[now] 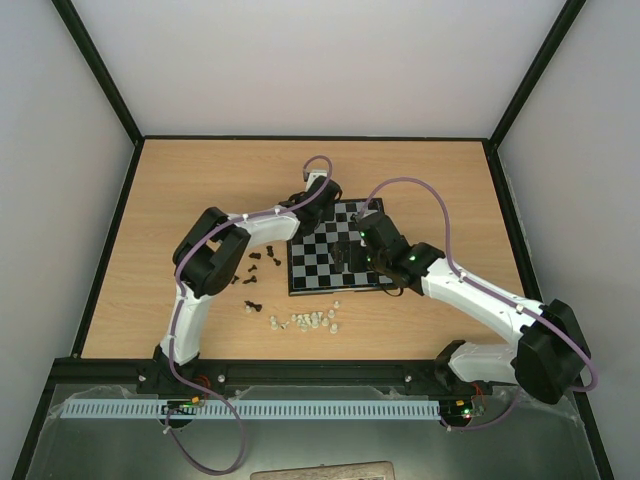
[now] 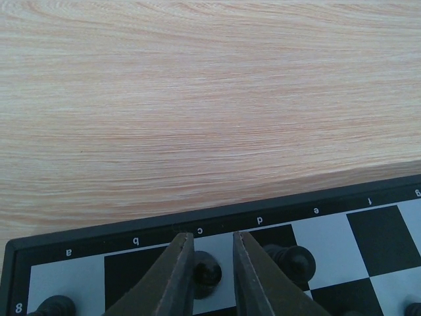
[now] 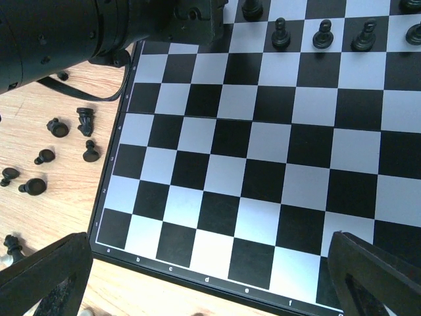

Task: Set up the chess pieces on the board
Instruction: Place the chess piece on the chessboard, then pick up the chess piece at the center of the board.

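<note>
Left gripper (image 2: 212, 238): bottom centre of the left wrist view, low over the far edge of the board (image 2: 99, 234). Fingers narrowly parted astride one black piece (image 2: 208, 270). A sliver of pale square visible beside it, so judged slack rather than clamped.
Position of that piece: upright on the c square of the back row, just inside the rim, in line with a neighbour piece (image 2: 294, 262) one square to the right.
Right gripper (image 3: 210, 283): spread wide, nothing between the fingers. Hovering over the near edge of the board at the bottom of the right wrist view, probably parked clear of the working arm.
Placed pawns (image 3: 322, 34): upright in a row at the top right of the right wrist view, one per square.
Loose chess pieces (image 3: 85, 120): scattered on the table (image 1: 200, 180) at the left of the board, beside the left arm as its supply.
Pale pieces (image 1: 305, 322): clustered below the board in the top view.
Progress: judged partial, with most squares bare.
Next move: judged a straight lift before any sideways travel, to avoid toppling the piece.
</note>
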Tool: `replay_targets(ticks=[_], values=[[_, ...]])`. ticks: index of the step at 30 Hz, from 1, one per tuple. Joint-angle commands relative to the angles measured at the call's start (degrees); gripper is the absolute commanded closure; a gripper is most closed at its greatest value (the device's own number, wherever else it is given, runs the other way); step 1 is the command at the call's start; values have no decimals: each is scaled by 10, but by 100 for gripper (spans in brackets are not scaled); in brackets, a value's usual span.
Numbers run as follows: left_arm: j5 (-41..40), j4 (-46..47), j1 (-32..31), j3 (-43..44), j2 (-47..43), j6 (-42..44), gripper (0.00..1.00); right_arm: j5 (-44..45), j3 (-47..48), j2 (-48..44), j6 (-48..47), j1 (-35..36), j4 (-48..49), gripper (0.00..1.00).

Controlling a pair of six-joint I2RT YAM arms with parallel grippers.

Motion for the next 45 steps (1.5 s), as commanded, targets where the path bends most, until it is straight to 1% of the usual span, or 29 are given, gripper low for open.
replay_targets(ticks=[1,3,11,13,14,20,27,28,32,36,38,45], values=[[-17,-10,-1,2,11,-4,78,-6,-10,4,-3,-2,1,1],[-18,-11,-1,2,11,-3,75,-6,-10,4,-4,-2,1,1],[-13,-5,-2,-6,1,-5,75,-8,-13,6,-4,-2,5,1],[-10,-6,-2,-7,-9,-5,74,-9,-14,6,-4,-2,6,1],[-10,-8,-2,-7,-16,-5,71,-9,-13,6,-4,-2,6,1],[-11,-18,-3,-13,-74,-4,65,-13,-12,6,-4,-2,9,1],[0,-54,-4,-19,-171,2,60,-14,-7,6,-4,-2,7,1],[-1,-61,-4,-21,-188,2,56,-13,-5,5,-4,-2,6,1],[-7,-97,-1,-50,-265,4,37,-11,3,5,-4,-3,0,1],[33,-122,24,-106,-335,-8,21,-13,21,6,-5,-2,-10,1],[56,-129,45,-146,-373,-26,2,-17,30,10,-6,-3,-13,1],[87,-195,126,-268,-469,-81,1,-53,57,35,-11,-3,-12,1]])
